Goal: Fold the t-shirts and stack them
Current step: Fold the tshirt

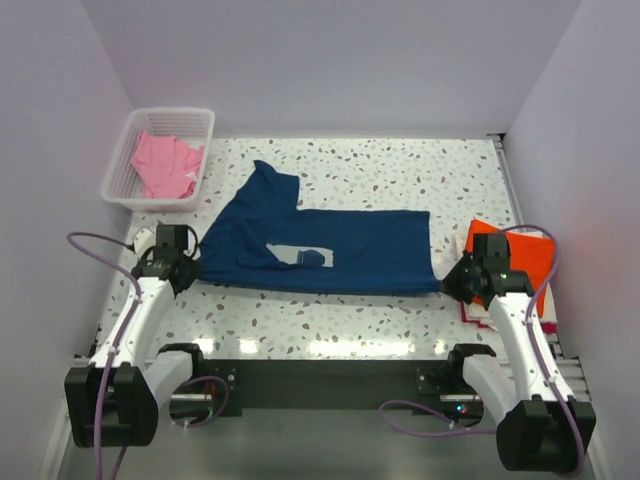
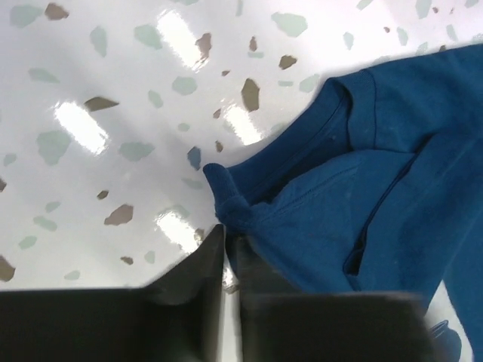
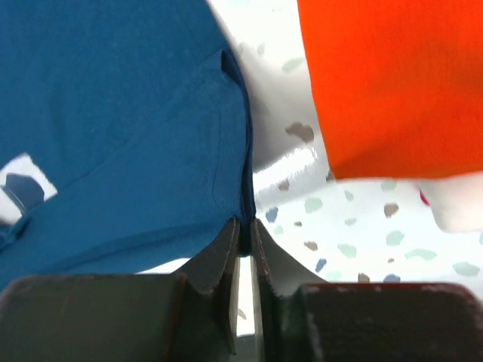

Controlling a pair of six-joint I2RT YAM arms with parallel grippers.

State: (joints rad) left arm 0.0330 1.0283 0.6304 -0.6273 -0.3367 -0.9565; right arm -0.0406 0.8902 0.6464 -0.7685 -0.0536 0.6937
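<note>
Left end effector (image 2: 226, 240), right end effector (image 3: 243, 226) each pinching navy t-shirt (image 1: 340, 250) edge, jaws narrow; best lifting both evenly, cloth taut.

Navy cloth tee (image 1: 330, 250) with pale print lay stretched between left gripper (image 2: 226, 235) and right gripper (image 3: 243, 225), pinched by both; bright orange cloth tee (image 1: 522, 255) lay beside the right, crumpled pink cloth tee (image 1: 165, 166) well beyond the left.

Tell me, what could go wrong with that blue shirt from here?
1. Both grips look thin: the left gripper and the right gripper pinch only the very edge of the navy t-shirt, so the cloth may slip out when lifted.
2. The right gripper works close beside the orange t-shirt; a wide swing could drag it askew.
</note>
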